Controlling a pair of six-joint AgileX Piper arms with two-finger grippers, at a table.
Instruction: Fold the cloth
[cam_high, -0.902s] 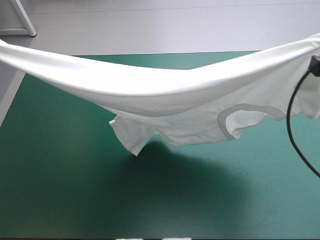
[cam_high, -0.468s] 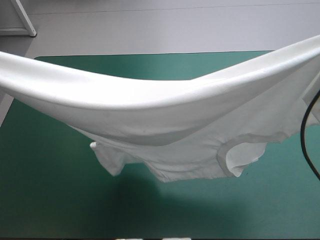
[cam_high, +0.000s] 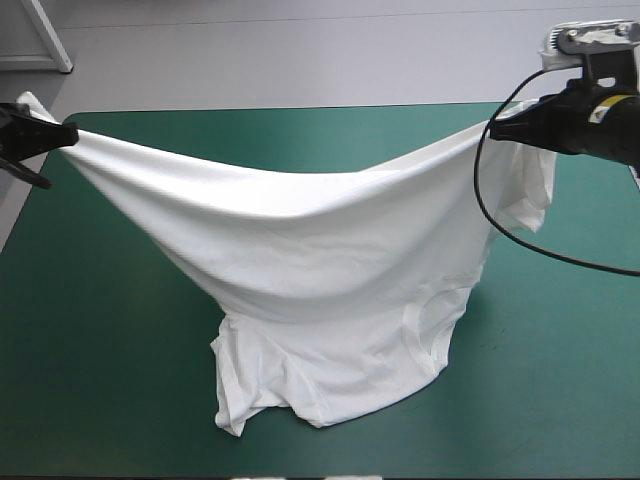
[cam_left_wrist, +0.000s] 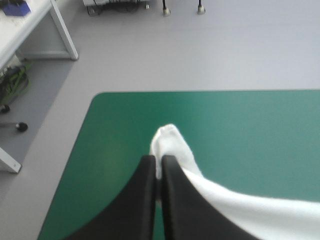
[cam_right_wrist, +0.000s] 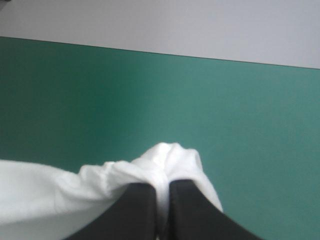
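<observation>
The white T-shirt (cam_high: 300, 260) hangs stretched between both arms above the teal-green table (cam_high: 90, 330). Its top edge sags in the middle, and its collar and a sleeve rest on the cover near the front edge. My left gripper (cam_high: 68, 134) is shut on the T-shirt's corner above the table's left edge. That gripper (cam_left_wrist: 158, 162) pinches a small white tuft of T-shirt (cam_left_wrist: 172, 145). My right gripper (cam_high: 497, 127) is shut on the opposite corner at the far right. In the right wrist view the gripper (cam_right_wrist: 162, 186) holds bunched T-shirt (cam_right_wrist: 160, 157).
Bare teal-green cover (cam_high: 570, 340) lies to either side of the hanging shirt. The table's far edge (cam_high: 300, 107) runs behind it, with grey floor beyond. The table's left far corner (cam_left_wrist: 102, 95) shows ahead of my left gripper.
Both arms have come down and moved away from the camera with the T-shirt. Its lower part, hanging free earlier, now touches the cover. Both grippers have come into the high view.
</observation>
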